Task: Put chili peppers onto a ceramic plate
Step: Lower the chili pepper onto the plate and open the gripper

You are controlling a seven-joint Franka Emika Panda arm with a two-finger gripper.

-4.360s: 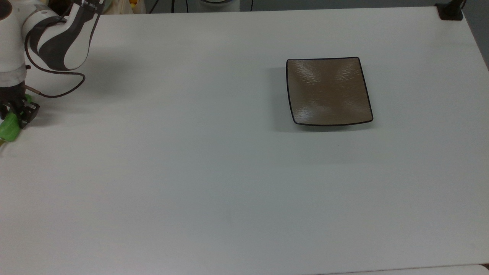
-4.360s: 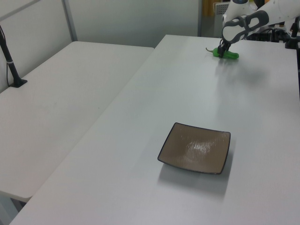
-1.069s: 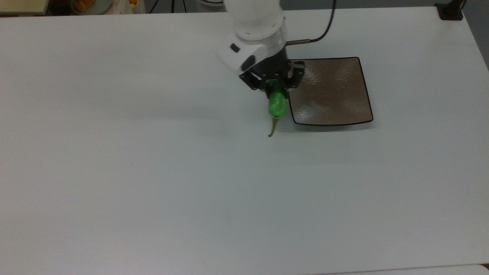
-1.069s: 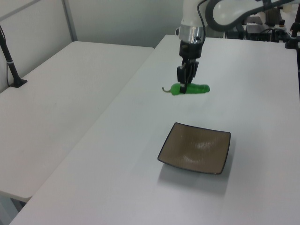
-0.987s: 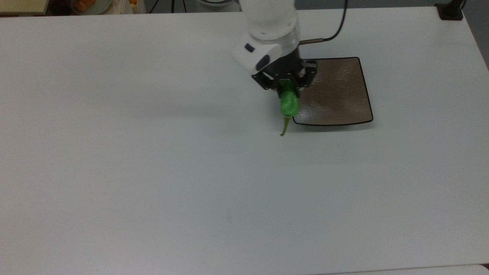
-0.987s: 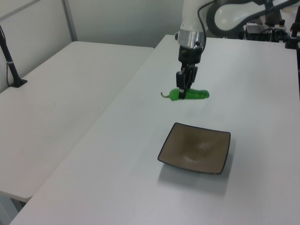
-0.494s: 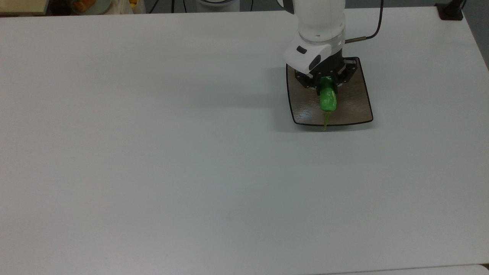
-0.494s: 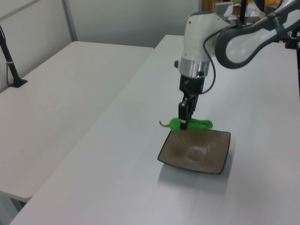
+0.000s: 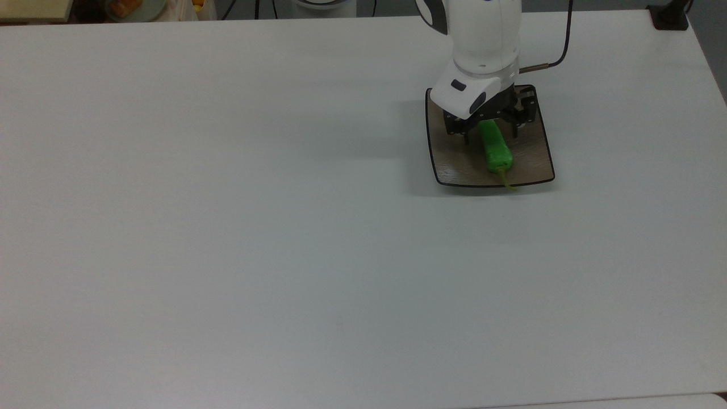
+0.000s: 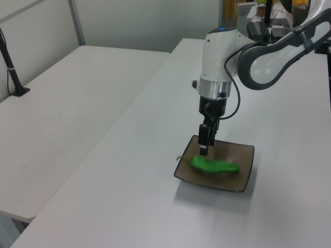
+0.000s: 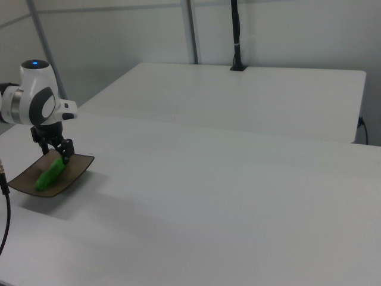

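- One bright green, elongated, wrinkled chili pepper lies on the square glossy brown ceramic plate with its thin black rim, and the fingers hang just above it, parted and holding nothing.
- Its long axis runs from under the fingers toward the plate's near edge in the top view, the olive stem poking just past the rim; in the left view the pepper lies crosswise on the plate, stem to the left view's left.
- Directly below the fingers is the pepper's stem-side half, so I judge the coming move to be a straight lift clear of it.
- Pointing straight down over the plate's far half, the white arm's wrist stands vertical; the right view shows the fingers apart from the pepper.
- All else on the white tabletop is well apart from the plate.
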